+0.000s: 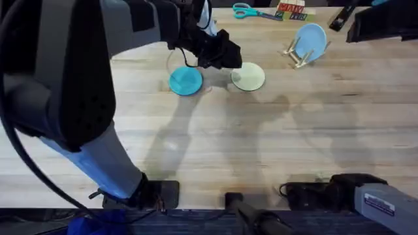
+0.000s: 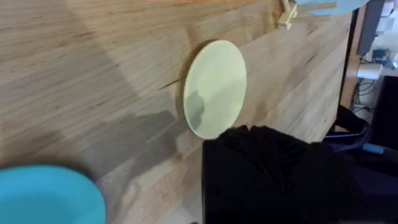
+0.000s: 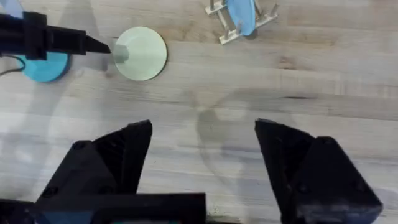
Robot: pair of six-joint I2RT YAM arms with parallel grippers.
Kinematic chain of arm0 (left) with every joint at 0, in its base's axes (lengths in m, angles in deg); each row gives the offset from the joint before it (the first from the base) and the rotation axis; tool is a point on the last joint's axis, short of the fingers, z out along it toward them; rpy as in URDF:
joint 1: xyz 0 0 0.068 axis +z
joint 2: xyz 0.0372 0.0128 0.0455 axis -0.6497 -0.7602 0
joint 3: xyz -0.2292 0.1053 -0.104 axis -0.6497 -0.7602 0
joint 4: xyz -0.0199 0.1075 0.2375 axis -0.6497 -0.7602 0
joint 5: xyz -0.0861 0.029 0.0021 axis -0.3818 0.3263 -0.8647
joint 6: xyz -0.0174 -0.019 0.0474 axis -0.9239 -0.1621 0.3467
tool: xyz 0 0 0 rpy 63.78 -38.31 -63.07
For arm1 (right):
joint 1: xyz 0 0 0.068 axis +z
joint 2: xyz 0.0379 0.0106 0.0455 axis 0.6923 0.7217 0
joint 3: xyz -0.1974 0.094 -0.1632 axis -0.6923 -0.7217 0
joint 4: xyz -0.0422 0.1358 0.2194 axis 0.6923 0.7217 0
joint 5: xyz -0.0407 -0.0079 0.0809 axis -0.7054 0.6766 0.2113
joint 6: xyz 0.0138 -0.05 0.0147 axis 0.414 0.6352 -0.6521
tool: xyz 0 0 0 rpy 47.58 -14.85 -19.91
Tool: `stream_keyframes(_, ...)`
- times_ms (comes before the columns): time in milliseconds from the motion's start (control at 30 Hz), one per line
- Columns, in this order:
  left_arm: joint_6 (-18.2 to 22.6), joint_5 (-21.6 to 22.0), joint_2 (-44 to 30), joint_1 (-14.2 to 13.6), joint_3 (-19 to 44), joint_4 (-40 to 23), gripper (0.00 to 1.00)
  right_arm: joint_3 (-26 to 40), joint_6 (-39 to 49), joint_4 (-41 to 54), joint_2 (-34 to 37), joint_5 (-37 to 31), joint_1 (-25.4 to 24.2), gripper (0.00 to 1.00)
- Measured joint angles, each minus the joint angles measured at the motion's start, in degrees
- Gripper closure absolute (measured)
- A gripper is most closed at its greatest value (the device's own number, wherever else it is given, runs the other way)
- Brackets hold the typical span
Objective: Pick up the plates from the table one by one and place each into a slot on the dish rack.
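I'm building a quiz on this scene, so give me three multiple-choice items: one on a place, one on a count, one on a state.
1. Where is the sky-blue plate?
A. flat on the table
B. upright in the dish rack
C. in a gripper

2. How many plates lie flat on the table?
A. one
B. two
C. three

3. The right gripper is:
A. open, empty
B. shut on a plate
C. holding scissors

Answers: B, it stands between the rack's pegs; B, the teal plate and cream plate; A, its jaws stand apart over bare wood.
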Motion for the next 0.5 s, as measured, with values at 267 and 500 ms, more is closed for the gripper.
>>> stream_keyframes(267,-0.01,0.01,-3.33,0.00,0.00,0.04,0.960,0.00,0.00,0.00,0.00,-0.01,0.00,0.007)
stream_keyframes(500,-1.13,-0.01,-5.09,0.00,0.00,0.64,0.960,0.00,0.00,0.00,0.00,-0.01,0.00,0.007)
